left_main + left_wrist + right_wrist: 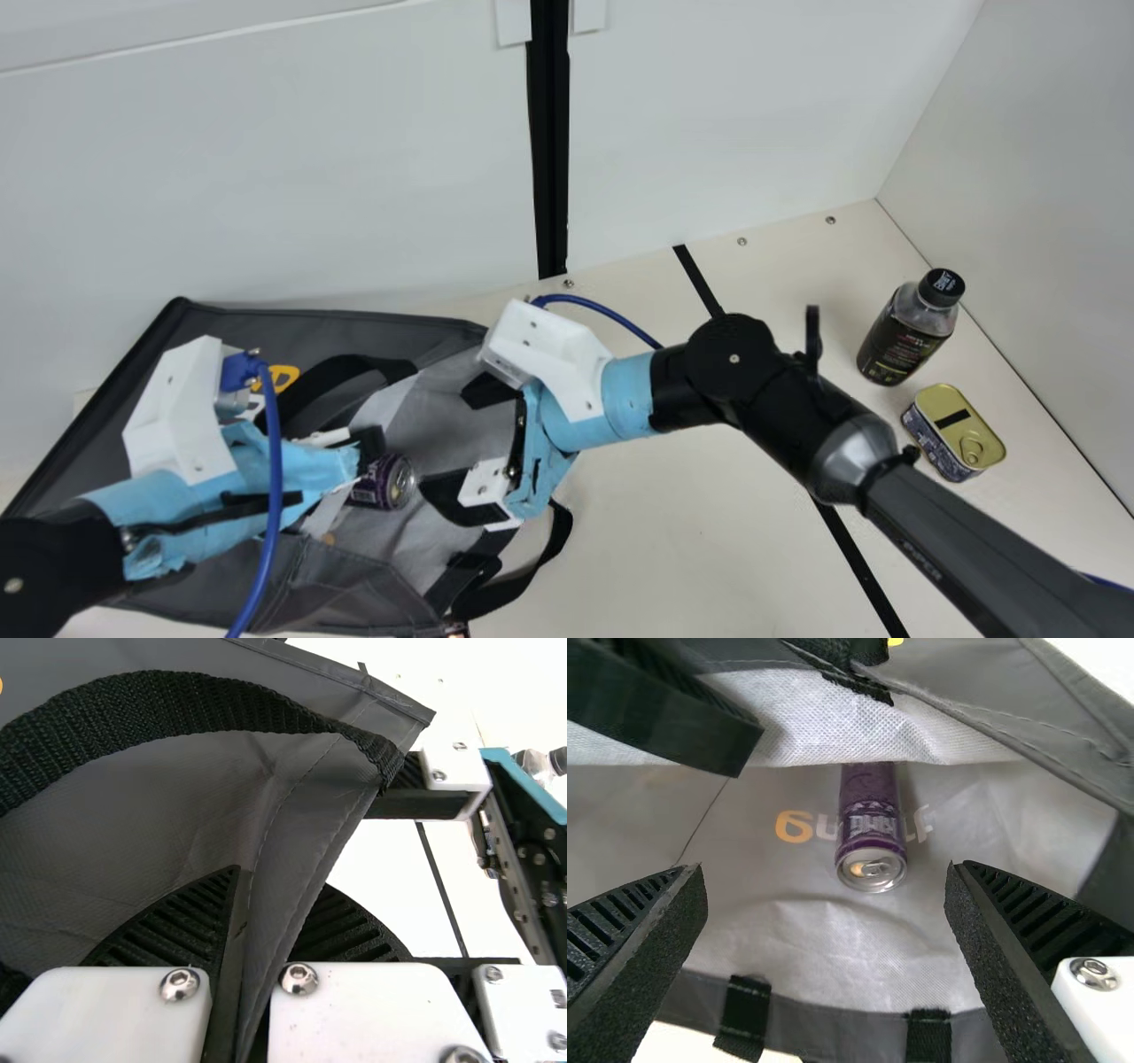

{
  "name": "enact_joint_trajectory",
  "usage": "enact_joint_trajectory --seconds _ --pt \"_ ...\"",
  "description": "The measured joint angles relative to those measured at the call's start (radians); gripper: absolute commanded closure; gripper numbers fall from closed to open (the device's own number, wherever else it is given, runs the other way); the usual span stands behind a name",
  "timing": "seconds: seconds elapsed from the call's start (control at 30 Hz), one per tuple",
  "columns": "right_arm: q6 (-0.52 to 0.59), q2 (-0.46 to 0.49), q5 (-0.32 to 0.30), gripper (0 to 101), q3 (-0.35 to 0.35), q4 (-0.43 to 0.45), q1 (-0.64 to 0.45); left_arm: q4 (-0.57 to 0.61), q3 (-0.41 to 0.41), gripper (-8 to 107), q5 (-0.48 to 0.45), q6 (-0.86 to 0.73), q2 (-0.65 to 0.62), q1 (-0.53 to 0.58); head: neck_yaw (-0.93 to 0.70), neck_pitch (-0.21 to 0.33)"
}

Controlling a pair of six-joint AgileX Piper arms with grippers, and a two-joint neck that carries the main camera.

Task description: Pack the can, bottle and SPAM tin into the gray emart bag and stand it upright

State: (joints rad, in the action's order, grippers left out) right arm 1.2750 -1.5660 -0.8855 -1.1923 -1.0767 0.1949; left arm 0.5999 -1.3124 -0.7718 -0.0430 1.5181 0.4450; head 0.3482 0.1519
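Over the worktop's [673, 532] left side, the left gripper [275, 895] pinches the floppy bag [208, 328] around the can [385, 483]; the right gripper's [826, 866] fingers are spread. By the right edge, grip the likely slippery bottle [899, 346] mid-body, the stiff SPAM tin [939, 443] by its sides.

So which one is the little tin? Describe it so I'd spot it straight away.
Find the black line on the cream table, then look right of it in the main view. Just below the dark bottle sits the tin, low and boxy with rounded corners. Its gold lid with a ring pull sets it apart from the tall, black-capped bottle.
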Motion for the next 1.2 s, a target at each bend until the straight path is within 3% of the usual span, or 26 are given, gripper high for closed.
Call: enact_joint_trajectory --seconds 0.57,1.2 --pt "-0.008 0.126 -0.083 6 0.028 0.015 -0.130 0.000 0.000 107 0.000 0.000 0.000 0.000 0.000 0.000" --pt "-0.011 0.220 -0.196 6 0.011 0.063 -0.322 0.000 0.000 107 0.000 0.000 0.000 0.000 -0.002 0.000"
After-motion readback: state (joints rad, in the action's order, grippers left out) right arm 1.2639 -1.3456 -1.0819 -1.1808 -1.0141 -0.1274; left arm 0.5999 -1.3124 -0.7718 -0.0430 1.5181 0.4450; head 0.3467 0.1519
